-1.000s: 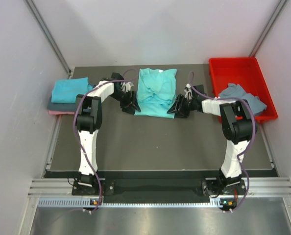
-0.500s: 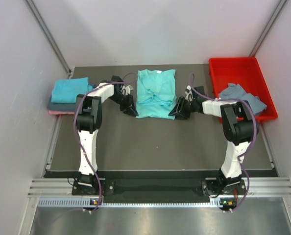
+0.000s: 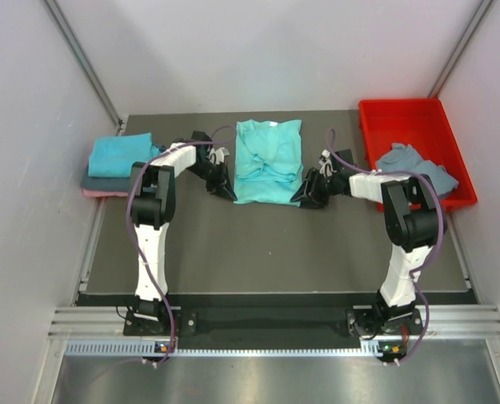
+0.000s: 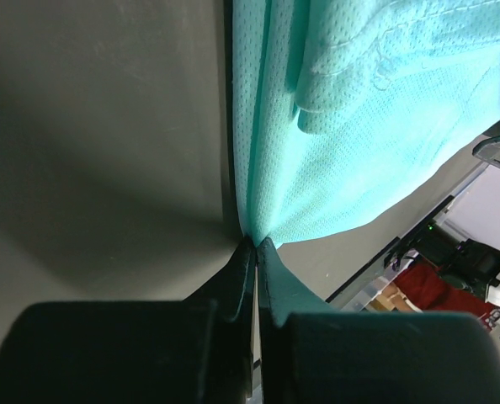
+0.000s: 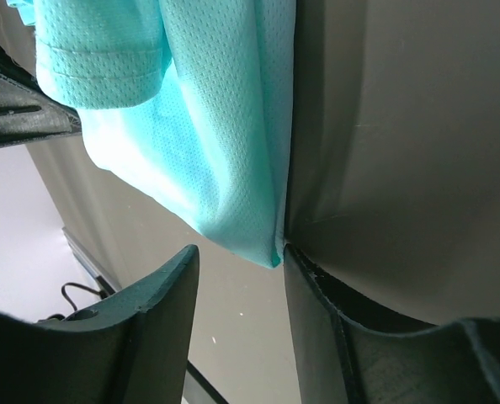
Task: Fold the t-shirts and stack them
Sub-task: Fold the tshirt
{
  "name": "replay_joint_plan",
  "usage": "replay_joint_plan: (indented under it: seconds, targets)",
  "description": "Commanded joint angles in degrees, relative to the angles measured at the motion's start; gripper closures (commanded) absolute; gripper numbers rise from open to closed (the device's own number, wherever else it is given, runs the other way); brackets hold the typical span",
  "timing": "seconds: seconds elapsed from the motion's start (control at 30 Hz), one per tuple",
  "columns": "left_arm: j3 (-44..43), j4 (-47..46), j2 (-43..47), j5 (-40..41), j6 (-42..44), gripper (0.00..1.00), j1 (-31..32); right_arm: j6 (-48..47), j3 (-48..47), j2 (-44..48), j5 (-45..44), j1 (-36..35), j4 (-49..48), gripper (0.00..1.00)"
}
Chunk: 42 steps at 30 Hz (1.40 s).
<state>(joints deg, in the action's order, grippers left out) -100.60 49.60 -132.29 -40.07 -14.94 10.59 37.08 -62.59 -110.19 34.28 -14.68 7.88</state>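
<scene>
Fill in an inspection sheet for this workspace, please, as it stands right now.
Surface: dark mat, flat.
Job's things: mint shirt partly folded at centre back; stack at left, teal on top, grey and pink below; grey-blue shirt lying inside the tray.
Clutter: red tray at right; nothing else seen.
End effectors: left end effector shut on the mint shirt's near left corner; right end effector open, astride its near right corner.
Cables: purple cables loop along both arms.
Surroundings: white walls; metal rail at the near edge.
</scene>
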Motion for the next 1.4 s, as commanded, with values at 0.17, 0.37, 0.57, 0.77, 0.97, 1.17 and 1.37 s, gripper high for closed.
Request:
replay_joint_plan:
  seconds: [0.17,0.37,0.57,0.77,0.97,1.17,1.37]
  targets:
    - [1.4,0.0,3.3,-0.6,0.5,1.00,-0.1,-1.5,0.5,-2.8,-3.2,-0.3,-0.8,0.62]
    - [1.7,0.1,3.6,-0.7,0.8,1.00,-0.1,-2.0,-0.1,-2.1,-2.9,-0.3,-2.3,0.93]
    - [0.1,0.6,7.3,-1.1,0.7,1.00,-0.1,-5.6,-1.7,5.2,-1.2,1.0,0.9,1.00]
    - [-1.3,0.1,16.3,-1.3,0.3,1.00,0.1,-7.4,-5.3,16.1,-0.8,2.0,5.8,1.00]
    - [2.3,0.4,22.2,-1.8,-0.1,1.00,0.2,-7.1,-2.2,22.7,-1.1,1.8,7.1,1.00]
    - [12.2,1.9,25.4,-2.6,0.3,1.00,0.7,-7.7,8.6,25.6,-1.8,1.6,6.8,1.00]
    - [20.8,0.9,29.1,-3.3,-0.8,1.00,1.3,-8.5,14.7,28.1,-1.1,1.5,6.9,1.00]
